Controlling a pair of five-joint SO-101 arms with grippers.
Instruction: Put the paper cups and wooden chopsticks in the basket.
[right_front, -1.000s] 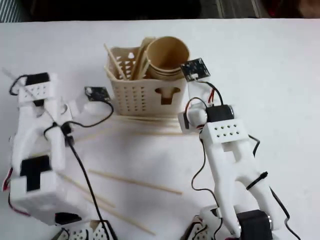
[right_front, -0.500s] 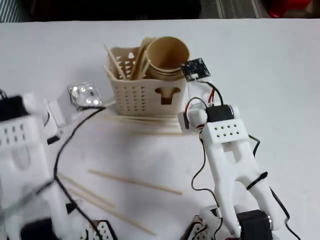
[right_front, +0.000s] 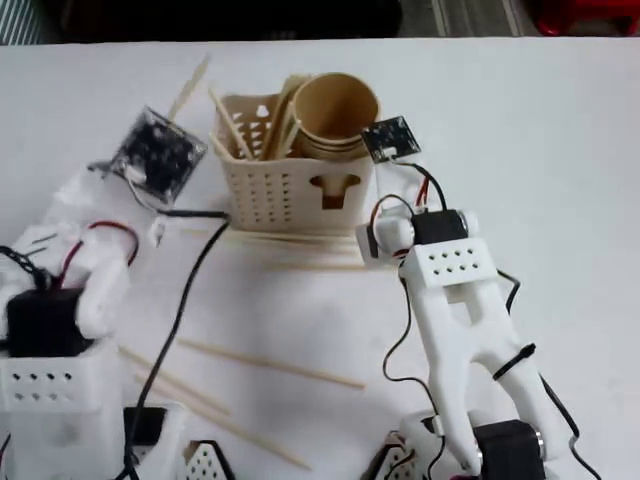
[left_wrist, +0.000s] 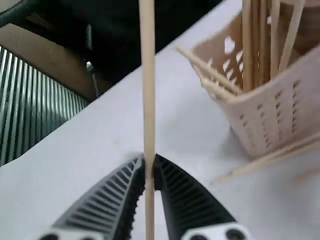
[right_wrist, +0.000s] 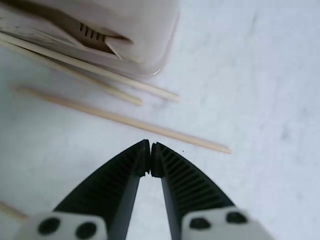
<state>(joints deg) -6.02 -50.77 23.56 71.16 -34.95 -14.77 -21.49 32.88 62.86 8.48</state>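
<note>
Left wrist view: left jaws clamp a thin pale wooden chopstick beside the beige perforated plastic basket holding tan paper cups; right jaws meet, empty, before that basket.

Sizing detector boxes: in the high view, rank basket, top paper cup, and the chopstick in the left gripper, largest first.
1. basket
2. paper cup
3. chopstick, thin sliver; raised nearer the camera, yet clearly smallest.

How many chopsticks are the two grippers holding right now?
1. The left gripper is shut on a single chopstick beside the basket. The right gripper is shut on nothing, near loose chopsticks on the table.
</note>
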